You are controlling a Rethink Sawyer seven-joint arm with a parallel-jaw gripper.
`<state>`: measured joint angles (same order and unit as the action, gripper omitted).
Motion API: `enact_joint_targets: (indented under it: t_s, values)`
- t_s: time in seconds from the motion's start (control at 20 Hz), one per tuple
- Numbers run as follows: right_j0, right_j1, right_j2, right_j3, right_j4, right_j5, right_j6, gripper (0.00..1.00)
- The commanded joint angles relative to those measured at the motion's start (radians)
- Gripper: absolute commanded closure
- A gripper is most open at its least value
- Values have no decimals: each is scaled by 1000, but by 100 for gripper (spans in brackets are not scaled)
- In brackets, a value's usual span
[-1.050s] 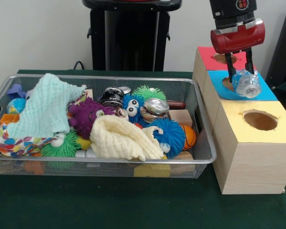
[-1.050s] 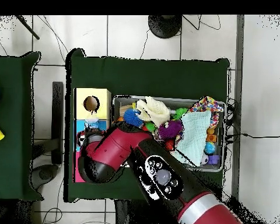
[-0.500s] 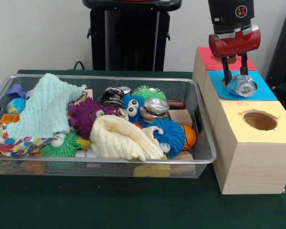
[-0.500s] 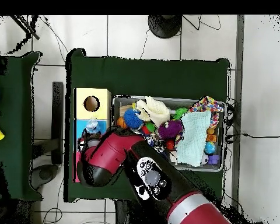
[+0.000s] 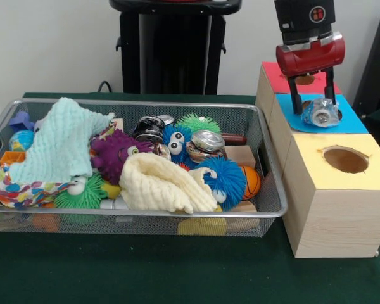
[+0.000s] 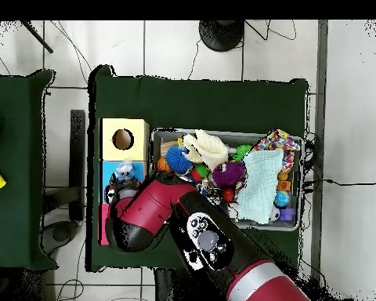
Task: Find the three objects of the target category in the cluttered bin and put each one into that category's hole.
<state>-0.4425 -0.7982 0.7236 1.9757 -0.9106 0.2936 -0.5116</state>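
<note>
Crushed plastic bottle [image 5: 321,112] has been carried lower & further back, now over blue-top box hole [image 5: 304,109]; released from gripper [image 5: 313,107]. Wire bin [image 5: 269,190] at 9 o'clock.

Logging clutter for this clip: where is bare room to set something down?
Free: the green table strip in front of the bin, and the yellow box top around its hole. Crowded: the bin, heaped with cloths and fuzzy toys; the blue box top, where a crumpled bottle rests.
</note>
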Motion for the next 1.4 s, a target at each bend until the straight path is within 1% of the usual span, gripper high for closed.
enact_joint_targets:
  t_s: [0.05, 0.3, 0.55, 0.8, 1.05, 1.25, 1.4]
  values:
    - [-87, -24, 45, 82, 60, 74, 165, 0]
    - [-127, -70, 95, 109, 121, 116, 121, 0]
    - [-177, -109, 168, 146, 191, 152, 88, 0]
    - [-131, -87, 125, 129, 143, 111, 142, 0]
    - [-92, -93, 97, 134, 135, 81, 191, 0]
    - [-100, -99, 109, 133, 154, 95, 177, 0]
    - [-120, -115, 121, 129, 186, 127, 160, 0]
